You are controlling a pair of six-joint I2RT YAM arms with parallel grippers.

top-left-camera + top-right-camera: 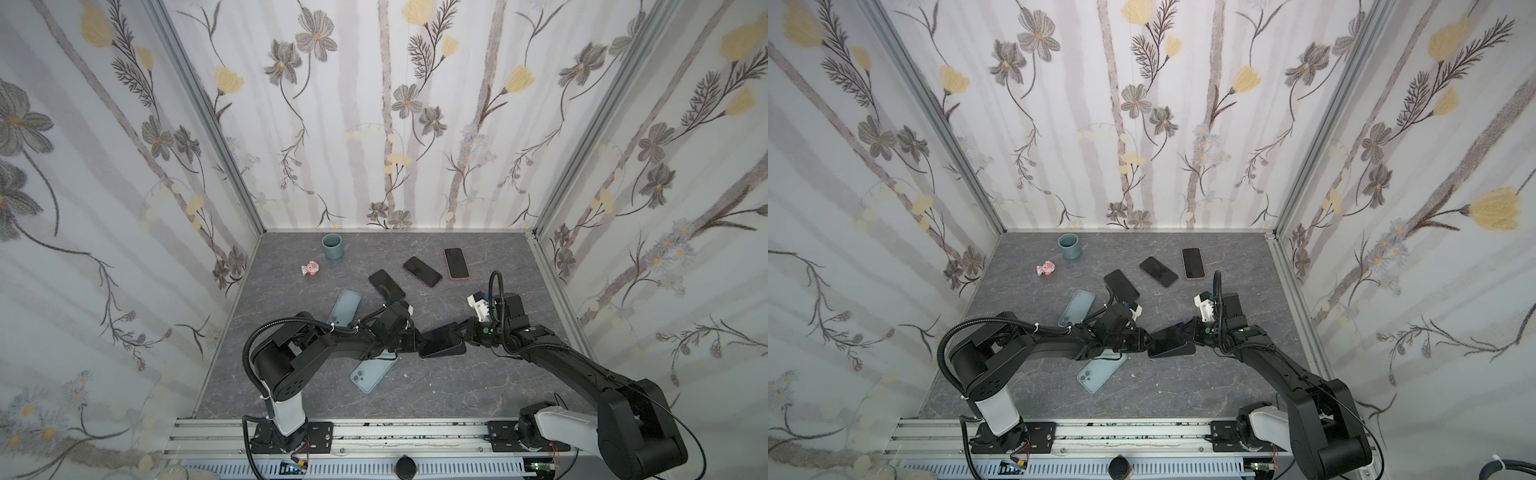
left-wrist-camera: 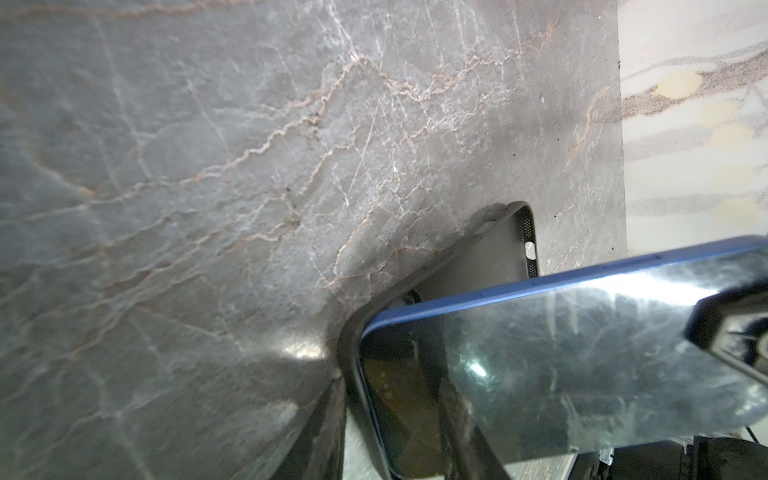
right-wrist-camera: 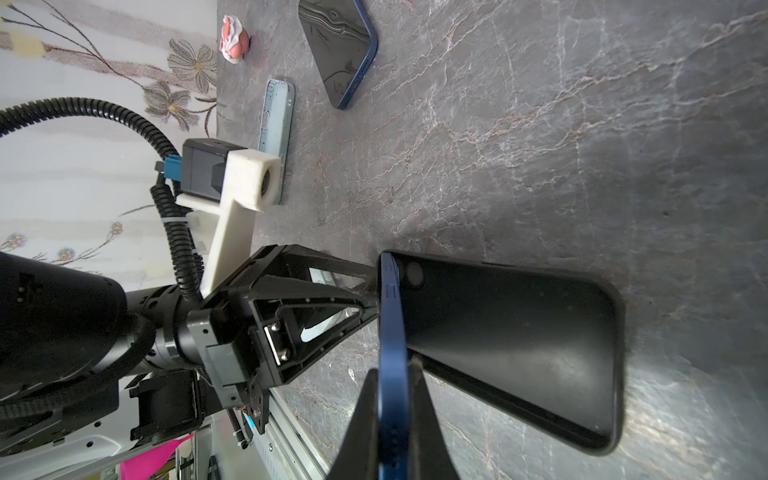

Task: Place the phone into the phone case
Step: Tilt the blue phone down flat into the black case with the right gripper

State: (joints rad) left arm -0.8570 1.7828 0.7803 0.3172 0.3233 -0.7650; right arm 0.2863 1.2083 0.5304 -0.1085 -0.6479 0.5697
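We judge the job about halfway through: the phone (image 1: pixel 440 338) is partly in its phone case (image 3: pixel 519 332) but not yet seated. The black case lies open side up on the worktop (image 1: pixel 457 386), near the middle, between the two arms. In the left wrist view the corner at the blue-edged phone's camera end sits just inside the case's rim, so that end looks tucked in. The other end stands clear of the case, with the phone tilted like a half-open lid. The case's bare floor and its end with the speaker holes show beneath it.

Our right hand (image 3: pixel 395 365) is closed tight on that raised end, a finger on either face of the phone, as the right wrist view shows. Our left hand (image 1: pixel 417 343) is at the opposite end, jaws narrowed part way. Its fingers seem to lie one outside the case and one over the screen. We take it to be clamping case and phone together there, though the contact itself is mostly hidden.

What is left, as we read it, is to bring the raised end down inside the rim, press until all four edges are wrapped, then let go. Three spare phones (image 1: pixel 422 271) lie further back on the worktop, and a pale blue case (image 1: pixel 372 374) lies beside the left arm. Neither plays any part here.
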